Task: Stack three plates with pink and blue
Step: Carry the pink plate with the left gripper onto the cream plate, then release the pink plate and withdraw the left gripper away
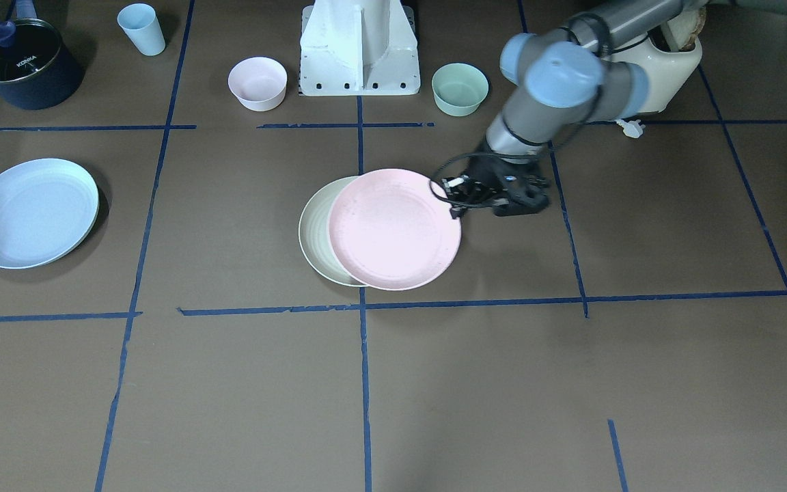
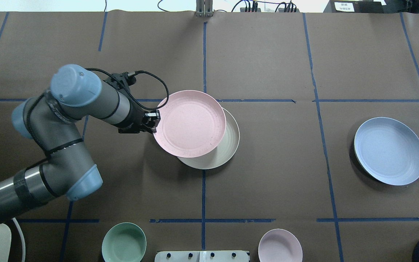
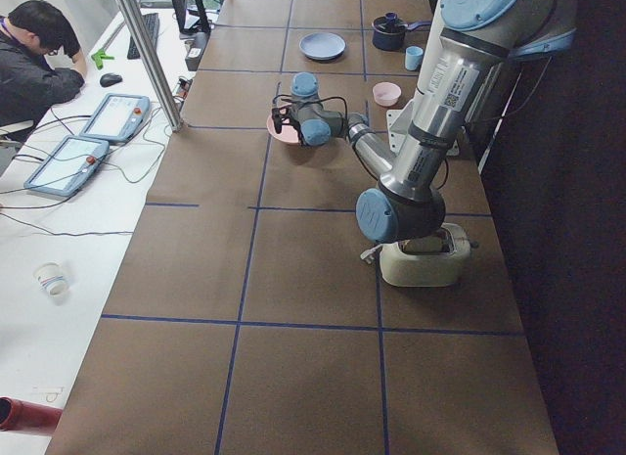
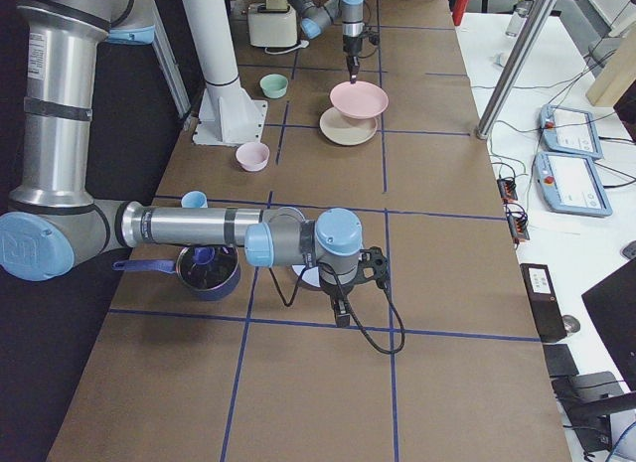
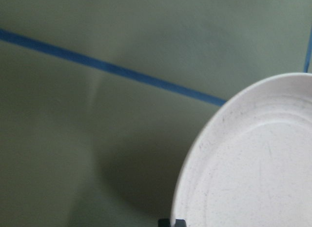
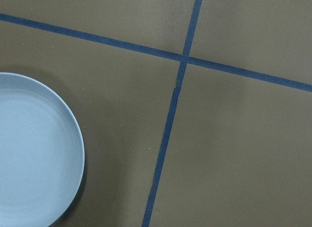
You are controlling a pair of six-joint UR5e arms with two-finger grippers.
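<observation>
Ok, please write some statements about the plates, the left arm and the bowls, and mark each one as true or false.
1. The pink plate is over the cream plate, off-centre, so one side of the cream plate shows. True.
2. The blue plate lies on top of the pink plate. False: it lies alone on the table, far off on the robot's right side.
3. The left end effector is shut on the rim of the pink plate. True.
4. The light blue cup stands inside the green bowl. False: the green bowl is empty, and the cup stands on the table beside the dark pot.
</observation>
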